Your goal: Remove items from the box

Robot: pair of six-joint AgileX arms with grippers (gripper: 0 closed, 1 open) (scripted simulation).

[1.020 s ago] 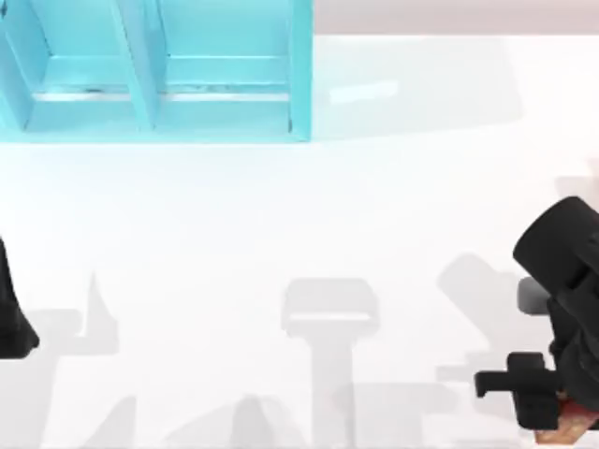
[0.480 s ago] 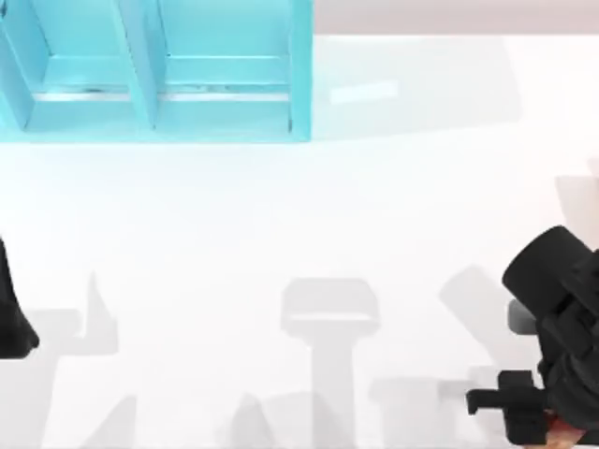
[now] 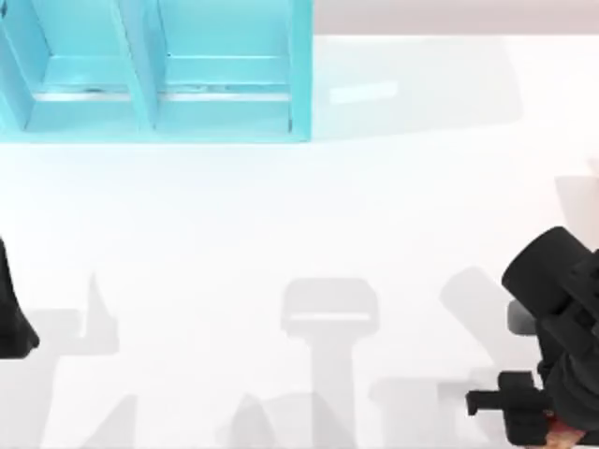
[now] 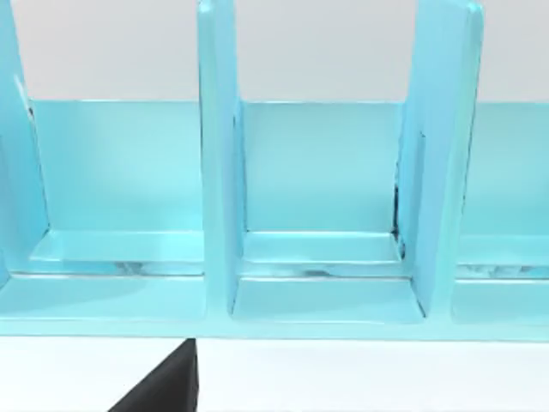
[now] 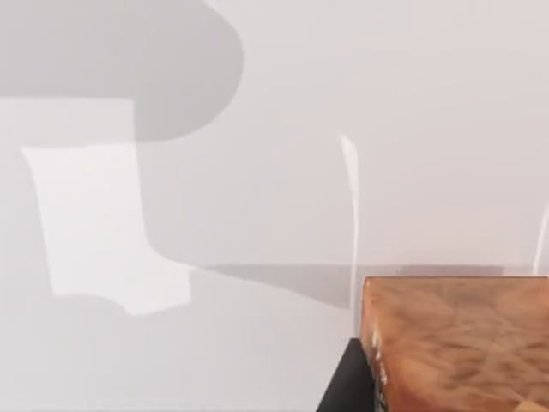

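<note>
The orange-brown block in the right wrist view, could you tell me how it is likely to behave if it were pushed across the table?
The orange-brown block has flat faces and straight edges, so it would probably slide rather than roll. Its top looks broad and level, so tipping seems unlikely. It looks rigid, like grained wood, and its edge shows a slight gloss, so it may be a little slippery on the smooth white table.

Top overhead; left wrist close, facing box [image 4: 309,257].

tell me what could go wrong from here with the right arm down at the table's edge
The right gripper sits low at the table's near right corner, over an orange-brown block. If released there, the block might fall off the table. The blue box lies far across the table, so reaching back could be awkward.
</note>
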